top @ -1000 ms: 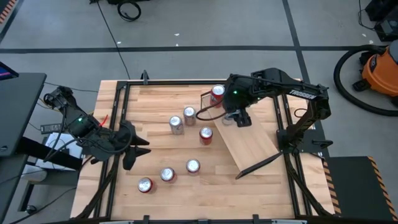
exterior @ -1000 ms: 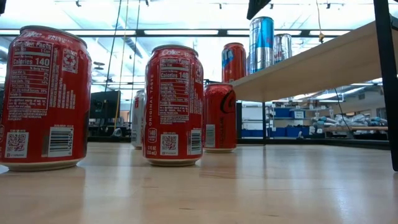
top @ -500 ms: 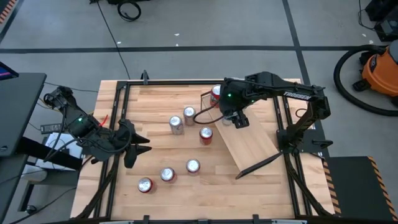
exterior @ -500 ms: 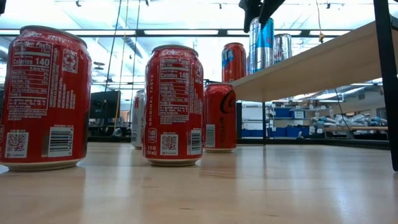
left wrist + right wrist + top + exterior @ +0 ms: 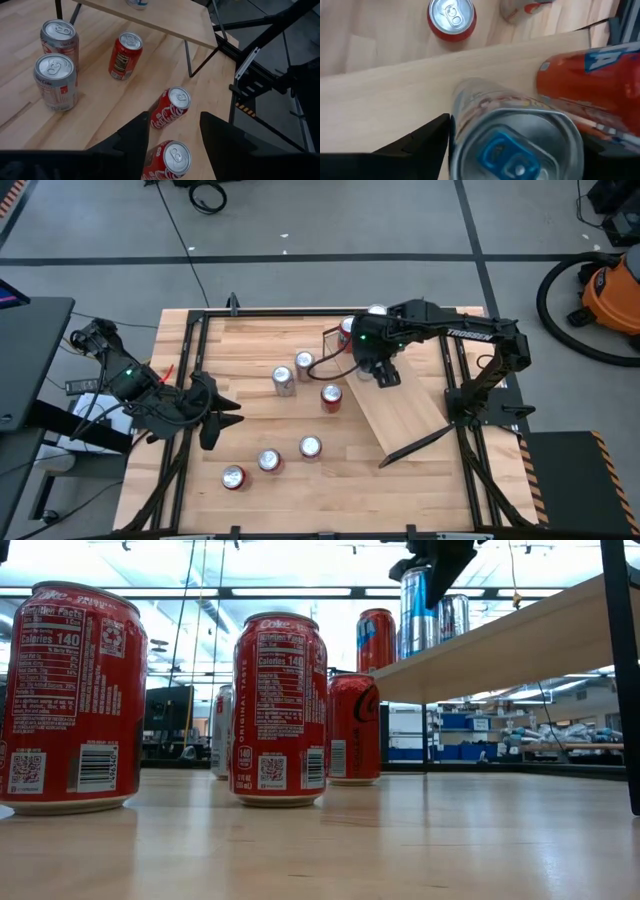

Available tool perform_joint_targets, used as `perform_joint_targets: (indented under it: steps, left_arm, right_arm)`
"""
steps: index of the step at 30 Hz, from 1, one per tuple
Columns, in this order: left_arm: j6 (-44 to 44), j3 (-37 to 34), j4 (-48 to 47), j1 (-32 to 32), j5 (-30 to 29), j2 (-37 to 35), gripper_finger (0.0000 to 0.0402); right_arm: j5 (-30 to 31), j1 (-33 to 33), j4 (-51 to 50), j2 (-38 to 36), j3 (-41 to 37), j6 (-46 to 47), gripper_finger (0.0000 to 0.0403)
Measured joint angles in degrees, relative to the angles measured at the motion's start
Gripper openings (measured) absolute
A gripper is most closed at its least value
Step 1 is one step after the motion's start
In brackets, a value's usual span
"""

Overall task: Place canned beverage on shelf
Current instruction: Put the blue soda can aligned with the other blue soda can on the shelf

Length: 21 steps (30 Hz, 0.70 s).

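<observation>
Now your right tool (image 5: 515,145) straddles the tall blue-and-silver can (image 5: 512,137) on the shelf (image 5: 400,415), fingers apart, not clamped. Lift straight up so neither finger tips it into the red can (image 5: 590,75) touching it. Left tool (image 5: 222,416) waits apart over the worktop (image 5: 250,420).

Right gripper (image 5: 437,565): top cut by low view's edge; fingertips not clear from overhead. Tall can (image 5: 512,135) btwn its fingers: top end cut by frame bottom in right wrist view, label blurred. Red can (image 5: 592,85) beside it: cut by edge, print unreadable. Shelf (image 5: 400,412): far end hidden under right arm overhead. Left gripper (image 5: 172,132): rear of fingers cut off at frame bottom.
</observation>
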Motion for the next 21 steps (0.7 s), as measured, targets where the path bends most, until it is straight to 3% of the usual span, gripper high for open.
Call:
perform_joint_targets:
  steps: [8,16,21]
  left_arm:
    - [0.0,0.0,0.0,0.0,0.1,0.0,0.0185]
    - [0.0,0.0,0.0,0.0,0.1,0.0,0.0185]
    - [0.1,0.0,0.0,0.0,0.1,0.0,0.0185]
  right_arm:
    - [0.8,-0.3,0.0,-0.1,-0.4,15.5,0.0258]
    - [1.2,-0.3,0.4,-0.1,-0.4,35.2,0.0275]
    - [1.2,-0.3,0.5,0.0,-0.4,37.0,0.0292]
